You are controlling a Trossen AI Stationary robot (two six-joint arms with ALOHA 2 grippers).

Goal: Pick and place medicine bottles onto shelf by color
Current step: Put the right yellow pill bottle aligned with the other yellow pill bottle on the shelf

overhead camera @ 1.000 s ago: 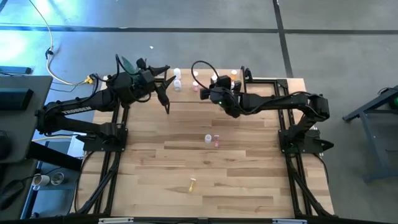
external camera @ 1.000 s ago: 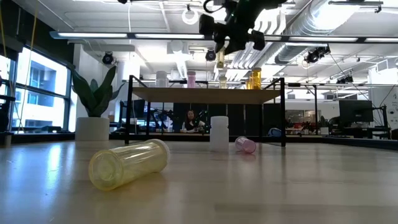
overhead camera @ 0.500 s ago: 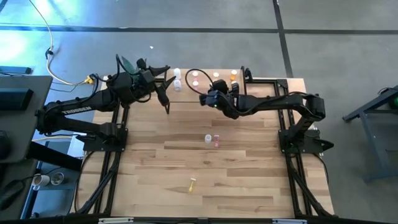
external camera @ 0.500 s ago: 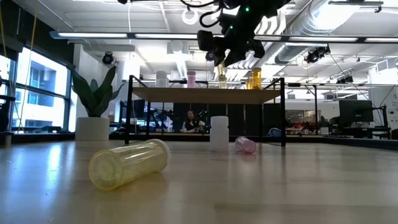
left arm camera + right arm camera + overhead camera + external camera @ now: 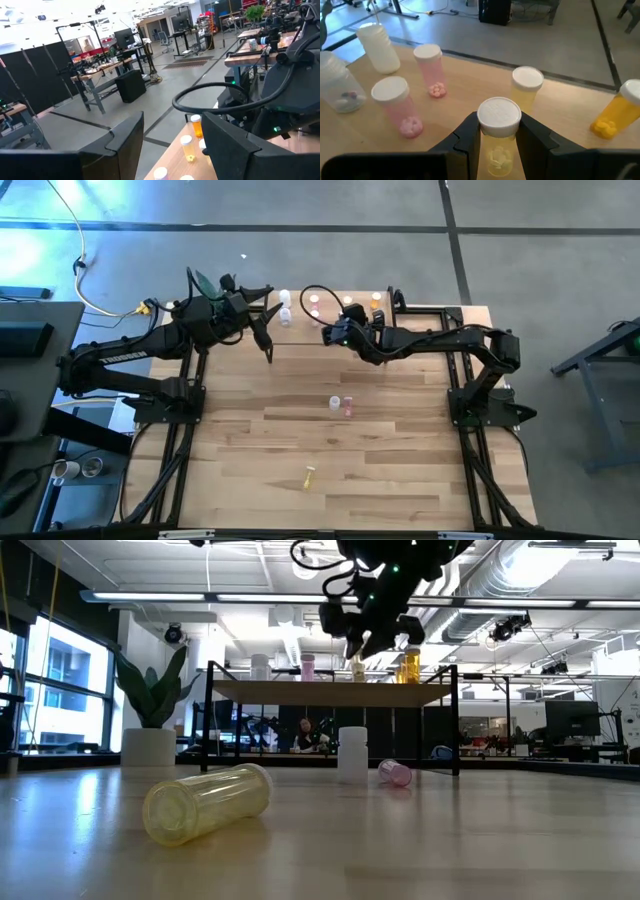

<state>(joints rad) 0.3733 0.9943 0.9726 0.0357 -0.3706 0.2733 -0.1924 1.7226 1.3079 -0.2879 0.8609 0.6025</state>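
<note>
My right gripper (image 5: pixel 499 131) is shut on a pale yellow bottle (image 5: pixel 498 150) with a white cap, above the light-wood shelf (image 5: pixel 470 82) at the table's far edge. It also shows in the high view (image 5: pixel 333 335) and the low view (image 5: pixel 365 632). On the shelf stand white (image 5: pixel 377 46), pink (image 5: pixel 432 67), pale yellow (image 5: pixel 526 87) and orange (image 5: pixel 616 112) bottles. My left gripper (image 5: pixel 172 142) is open and empty, raised near the shelf's left end (image 5: pixel 266 330). My right gripper pinches the pale yellow bottle between its two fingers (image 5: pixel 470 132) at its upper end, beside the white cap (image 5: pixel 498 115). The fingers come from above, slanting toward the far edge. The bottle stands upright in the hold; its bottom is in the frame.
On the tabletop a white bottle (image 5: pixel 335 402) stands upright with a pink one (image 5: pixel 348 409) lying beside it. A pale yellow bottle (image 5: pixel 309 476) lies nearer the front edge. A potted plant (image 5: pixel 150 705) stands at the far left.
My right gripper has come down a little toward the shelf and has turned somewhat, still holding the pale yellow bottle.
</note>
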